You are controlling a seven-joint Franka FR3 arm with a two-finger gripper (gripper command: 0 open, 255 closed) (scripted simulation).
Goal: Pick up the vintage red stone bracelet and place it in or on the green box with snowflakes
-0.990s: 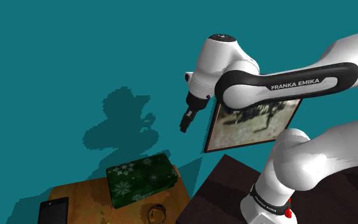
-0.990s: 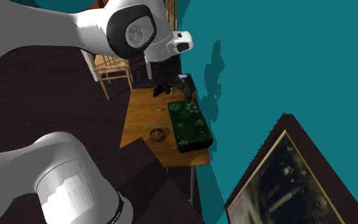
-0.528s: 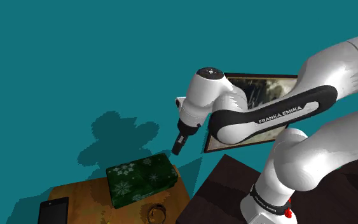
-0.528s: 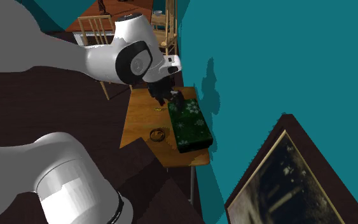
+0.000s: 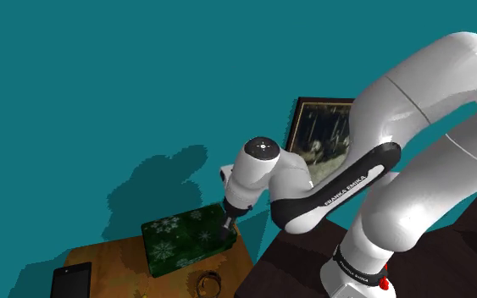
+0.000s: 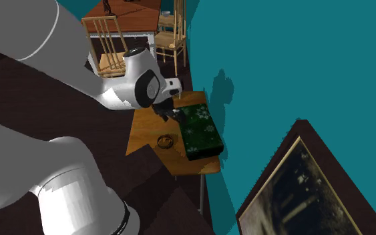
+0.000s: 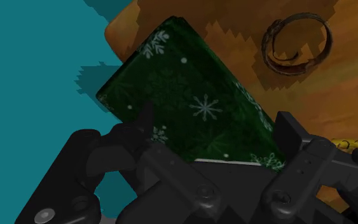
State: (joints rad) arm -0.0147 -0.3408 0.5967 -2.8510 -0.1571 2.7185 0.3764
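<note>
The bracelet (image 5: 208, 284) (image 6: 166, 141) (image 7: 296, 43) is a dark brownish ring lying on the wooden table (image 5: 109, 258) (image 6: 146, 127), beside the box and apart from it. The dark green box with white snowflakes (image 5: 181, 241) (image 6: 201, 132) (image 7: 196, 105) lies flat along the table's wall side. My black gripper (image 5: 226, 227) (image 6: 171, 115) (image 7: 219, 127) hangs open close above one end of the box. Its fingers (image 7: 290, 130) stand well apart with nothing between them. The bracelet is off to one side of the hand.
A black phone (image 5: 71, 281) lies at the table's far end in the shoulder view. A small yellow thing (image 7: 346, 144) sits on the wood by one finger. A teal wall (image 5: 101, 85) borders the table. Wooden chairs (image 6: 109, 47) stand beyond it, and a framed picture (image 5: 321, 135) hangs behind the arm.
The arm has swung down from high above the table. The gripper dropped toward the green box and now hangs just over its end, still open and holding nothing.
</note>
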